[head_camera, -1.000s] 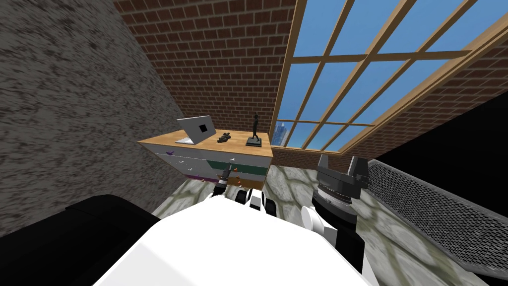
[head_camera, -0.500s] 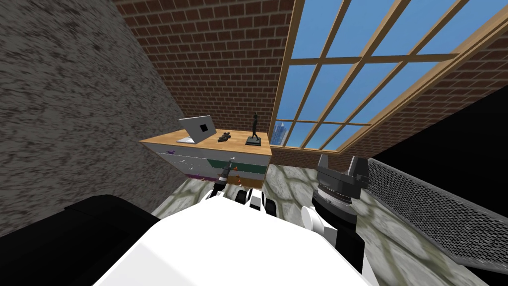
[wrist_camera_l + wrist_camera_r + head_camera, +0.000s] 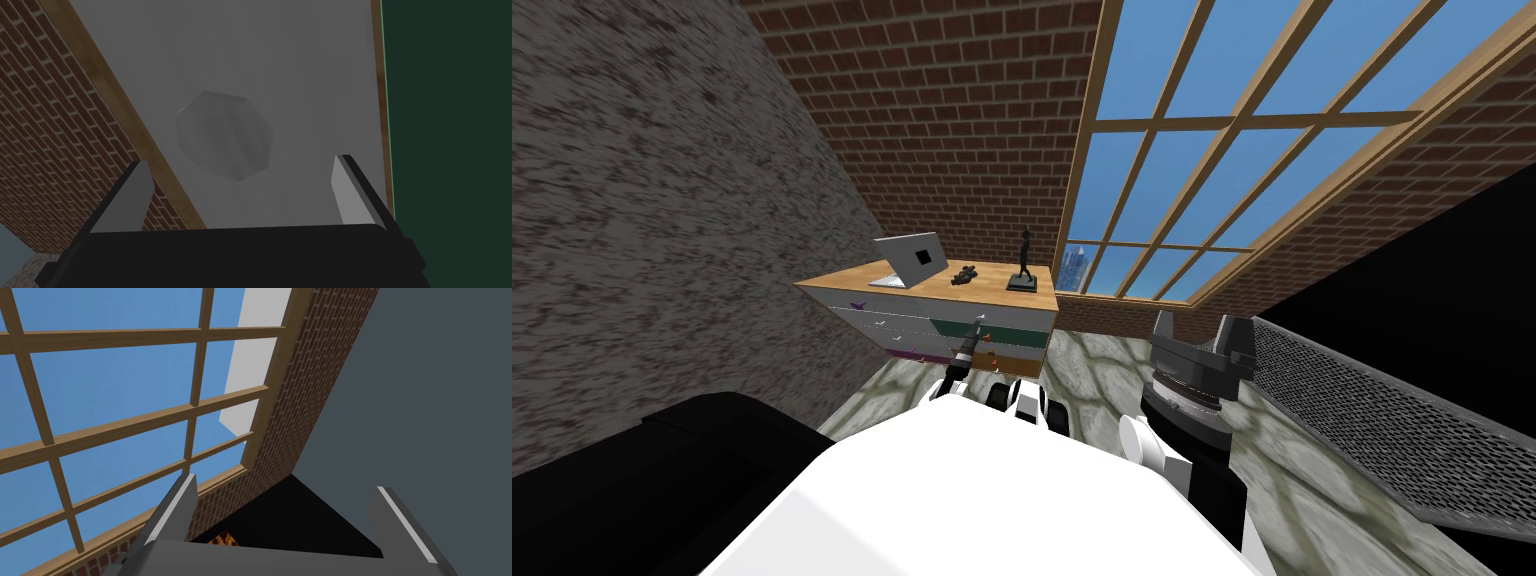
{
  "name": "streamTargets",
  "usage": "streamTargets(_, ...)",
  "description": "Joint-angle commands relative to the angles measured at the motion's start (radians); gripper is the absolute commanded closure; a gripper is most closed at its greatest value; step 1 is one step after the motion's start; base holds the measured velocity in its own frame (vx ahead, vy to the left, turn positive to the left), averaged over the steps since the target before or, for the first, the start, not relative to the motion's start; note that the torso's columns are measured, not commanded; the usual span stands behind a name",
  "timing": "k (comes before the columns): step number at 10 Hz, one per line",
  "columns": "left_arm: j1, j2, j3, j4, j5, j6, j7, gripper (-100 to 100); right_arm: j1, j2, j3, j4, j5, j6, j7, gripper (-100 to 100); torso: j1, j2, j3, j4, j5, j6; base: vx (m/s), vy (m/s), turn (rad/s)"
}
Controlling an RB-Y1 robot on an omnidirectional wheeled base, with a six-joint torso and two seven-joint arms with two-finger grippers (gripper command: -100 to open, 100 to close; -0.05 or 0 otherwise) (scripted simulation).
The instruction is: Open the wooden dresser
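Hovering open and empty, the left gripper (image 3: 240,164) faces a pale drawer front (image 3: 300,65) of the dresser (image 3: 912,318). The grey faceted knob (image 3: 225,135) sits just ahead between its fingers, untouched, probably lined up so that closing would clamp it for a pull. The right gripper (image 3: 285,485), also spread and empty, is held well apart from the dresser, probably parked out of the way.

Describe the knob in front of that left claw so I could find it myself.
Start at the dresser with the wooden top against the brick wall. On its pale grey drawer front, next to the dark green drawer, sits the knob: faceted, pale grey like its drawer, between the open fingers of the left gripper.
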State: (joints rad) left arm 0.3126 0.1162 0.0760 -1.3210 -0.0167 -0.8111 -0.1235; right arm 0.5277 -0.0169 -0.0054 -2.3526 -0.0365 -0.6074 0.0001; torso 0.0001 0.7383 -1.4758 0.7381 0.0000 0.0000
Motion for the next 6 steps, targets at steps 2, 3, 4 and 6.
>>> streamTargets(2,-0.001,-0.004,0.004,-0.047,-0.003,0.076,0.009,-100,0.000,0.000,0.000,0.000,0.000,0.000,0.000,0,0.000,0.000,0.000,0.000,0.000,0.000,-0.029,-0.011,-0.008)
streamTargets(3,-0.002,-0.003,0.004,-0.056,-0.003,0.090,0.011,-100,0.000,0.000,0.000,0.000,0.000,0.000,0.000,0,0.000,0.000,0.000,0.000,0.000,0.000,-0.031,-0.013,-0.007)
streamTargets(4,-0.002,-0.002,0.005,-0.065,-0.004,0.104,0.013,-100,0.000,0.000,0.000,0.000,0.000,0.000,0.000,0,0.000,0.000,0.000,0.000,0.000,0.000,-0.023,-0.010,-0.006)
streamTargets(6,-0.003,0.003,0.007,-0.093,-0.006,0.150,0.018,-100,0.000,0.000,0.000,0.000,0.000,0.000,0.000,0,0.000,-0.001,0.000,0.000,0.000,0.000,-0.027,-0.013,-0.009)
